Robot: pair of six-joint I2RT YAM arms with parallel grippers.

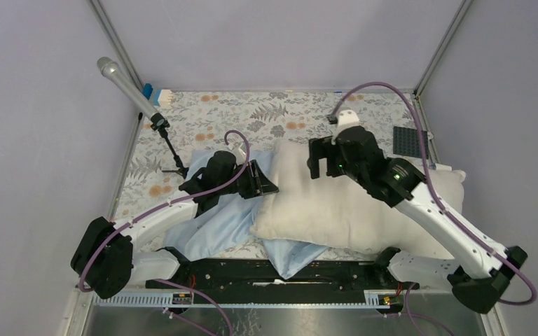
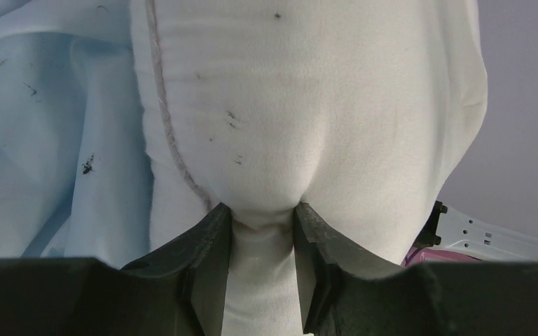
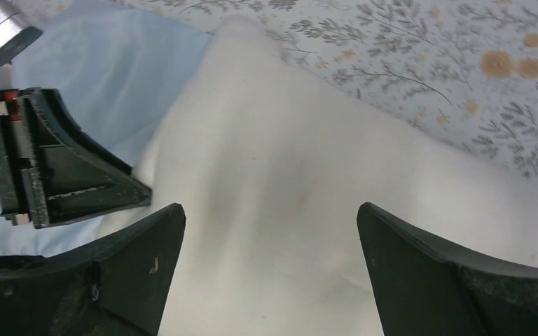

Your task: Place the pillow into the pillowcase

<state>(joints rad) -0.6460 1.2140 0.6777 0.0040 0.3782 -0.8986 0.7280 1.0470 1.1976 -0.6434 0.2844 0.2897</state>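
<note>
The cream pillow (image 1: 336,206) lies across the middle and right of the table, on top of the light-blue pillowcase (image 1: 214,224), which spreads out to its left and front. My left gripper (image 1: 265,180) is shut on the pillow's left edge; the wrist view shows cream fabric (image 2: 308,105) pinched between its fingers (image 2: 210,238), with the pillowcase (image 2: 42,126) to the left. My right gripper (image 1: 316,159) is open, hovering just above the pillow's upper left part; the pillow (image 3: 308,210) fills the space between its wide-apart fingers (image 3: 147,245), and the left gripper (image 3: 63,175) shows beside it.
A floral tablecloth (image 1: 266,112) covers the table. A microphone on a small stand (image 1: 129,87) rises at the back left. A dark grid plate (image 1: 410,142) lies at the back right. Grey walls close in on three sides.
</note>
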